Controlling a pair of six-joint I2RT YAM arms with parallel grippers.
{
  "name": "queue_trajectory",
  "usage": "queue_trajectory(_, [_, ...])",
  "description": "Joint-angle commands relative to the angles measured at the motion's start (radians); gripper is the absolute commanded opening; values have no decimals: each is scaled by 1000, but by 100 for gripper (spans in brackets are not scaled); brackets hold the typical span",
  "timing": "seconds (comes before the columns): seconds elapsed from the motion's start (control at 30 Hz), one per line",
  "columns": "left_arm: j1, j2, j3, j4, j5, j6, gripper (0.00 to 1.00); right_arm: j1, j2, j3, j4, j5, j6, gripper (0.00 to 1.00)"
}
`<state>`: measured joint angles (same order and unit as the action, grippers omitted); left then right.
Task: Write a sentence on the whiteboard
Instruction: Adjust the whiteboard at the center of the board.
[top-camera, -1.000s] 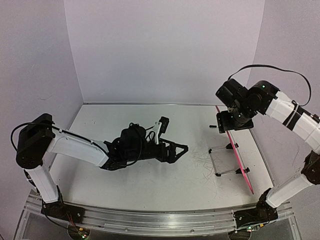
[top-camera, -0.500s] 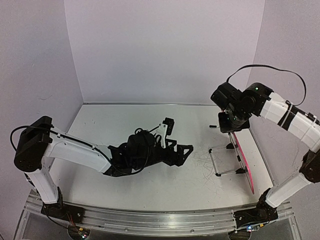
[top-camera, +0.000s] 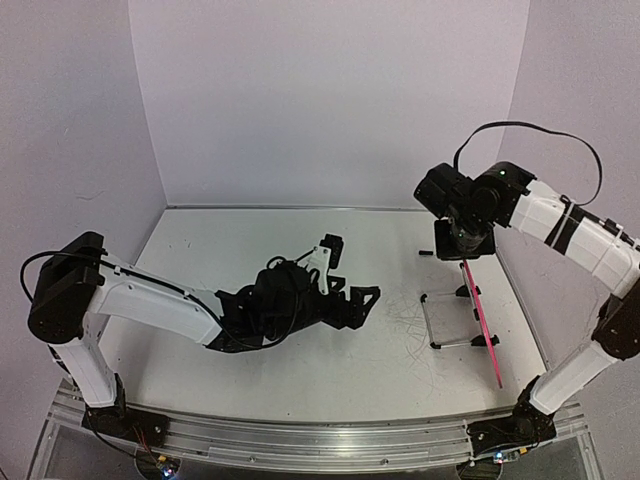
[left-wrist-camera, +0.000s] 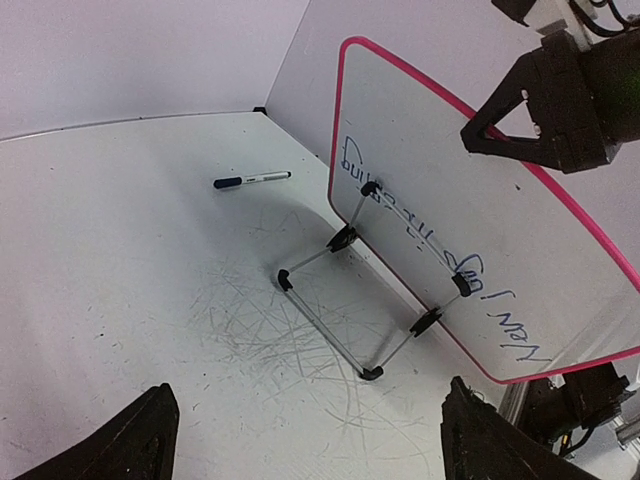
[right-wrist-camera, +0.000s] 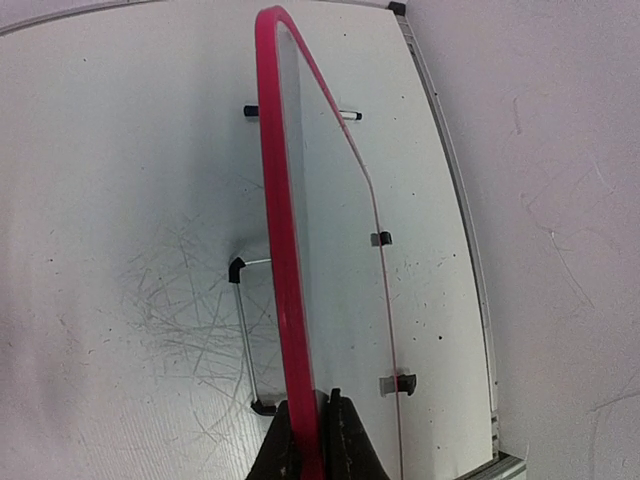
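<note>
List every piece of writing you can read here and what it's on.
On the whiteboard: two lines of blue handwriting, seen upside down; only a large first "W" is legible.
On the pen: any print is too small to read.
Nothing else carries text.

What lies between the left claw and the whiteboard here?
Only the wire stand of the whiteboard and scribbled tabletop lie ahead of the left claw. The pen sits off to the side, beyond the stand. The left wrist view shows this.
</note>
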<state>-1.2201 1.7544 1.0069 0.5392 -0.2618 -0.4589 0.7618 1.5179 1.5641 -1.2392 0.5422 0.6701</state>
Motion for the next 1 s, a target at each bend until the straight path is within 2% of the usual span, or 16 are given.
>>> queue_trajectory(0.0, [2, -51, -13, 2, -29, 25, 92, -11, 31, 81, 94, -63, 212, 0])
queue_trajectory(0.3, [3, -72, -32, 2, -47, 35, 92, -113, 99, 158, 149, -223, 270, 0])
queue_trajectory(0.6, [3, -121, -63, 1, -63, 52, 95, -127, 213, 278, 176, -260, 291, 0])
queue_trajectory(0.83, [4, -154, -87, -1, -67, 60, 97, -125, 179, 220, 204, -217, 252, 35])
queue_trajectory(0.9, [5, -154, -84, -1, -65, 64, 97, -125, 142, 201, 212, -189, 240, 49])
queue_trajectory(0.97, [6, -152, -76, -1, -60, 69, 97, -125, 107, 182, 227, -168, 215, 56])
